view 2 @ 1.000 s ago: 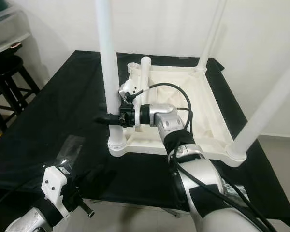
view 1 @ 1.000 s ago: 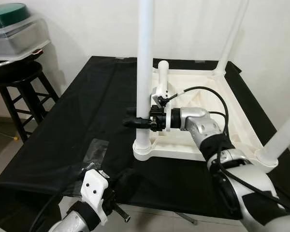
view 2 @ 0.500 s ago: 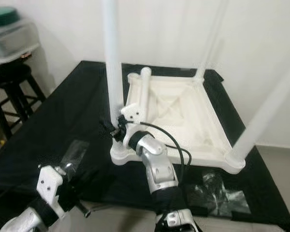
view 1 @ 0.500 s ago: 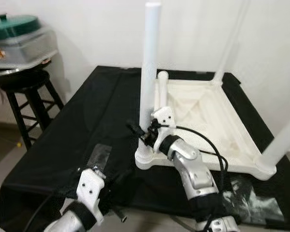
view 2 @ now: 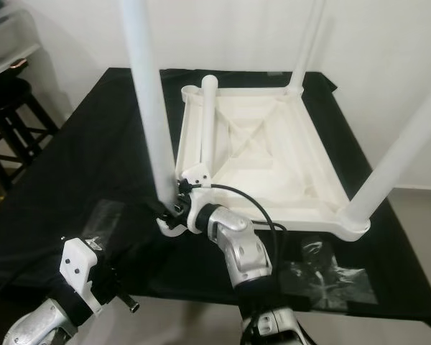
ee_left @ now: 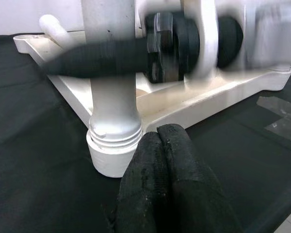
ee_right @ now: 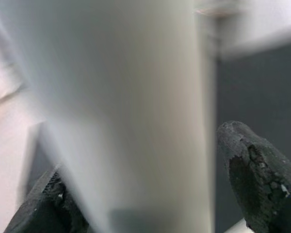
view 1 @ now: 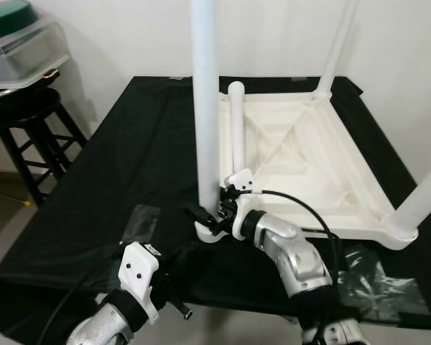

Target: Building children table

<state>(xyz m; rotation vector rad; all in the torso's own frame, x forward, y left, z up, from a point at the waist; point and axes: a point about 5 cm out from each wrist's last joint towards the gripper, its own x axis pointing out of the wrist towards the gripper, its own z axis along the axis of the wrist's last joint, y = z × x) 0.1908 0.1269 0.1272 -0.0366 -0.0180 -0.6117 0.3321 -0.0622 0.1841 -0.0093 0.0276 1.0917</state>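
The tabletop (view 1: pixel 302 154) lies upside down on the black cloth (view 1: pixel 93 180), at about 1 o'clock from the robot, with three legs standing in its corners and a fourth leg (view 1: pixel 235 126) lying loose along its left edge. The right gripper (view 1: pixel 210 215) is open around the near-left leg (view 1: pixel 205 108) low down, a finger on each side just above the socket (view 1: pixel 210 231). To seat it well, I'd press straight down along the leg's axis and keep it upright — a low grip gives little leverage against tilt. The left gripper (ee_left: pixel 160 160) sits at 7 o'clock near the table's edge, fingers pressed together on nothing. The legs' tops are cut off, the right wrist view is blurred, and whether the leg is fully home — I cannot tell.
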